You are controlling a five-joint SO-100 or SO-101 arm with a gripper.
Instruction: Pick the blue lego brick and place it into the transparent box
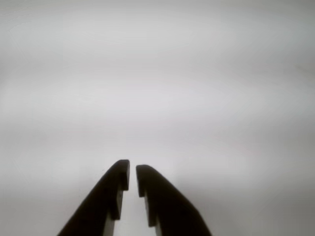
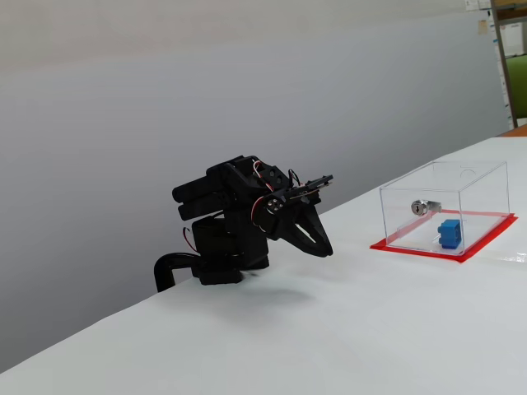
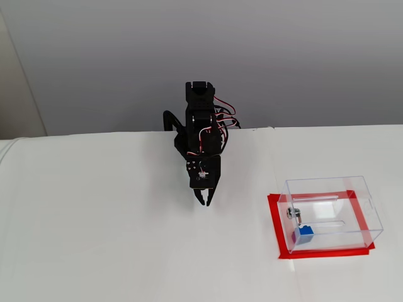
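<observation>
Gripper (image 3: 204, 202) hung nearly clenched and empty above the table (image 3: 94, 239), arm folded. At its 4 o'clock in a fixed view, the blue brick (image 3: 305, 234) already sat inside the clear box (image 3: 327, 189); resting there, clear of the box, seemed wisest

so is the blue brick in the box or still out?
In. The blue lego brick sits inside the transparent box, by the lock wall; the end effector is away from it and holds nothing.
</observation>
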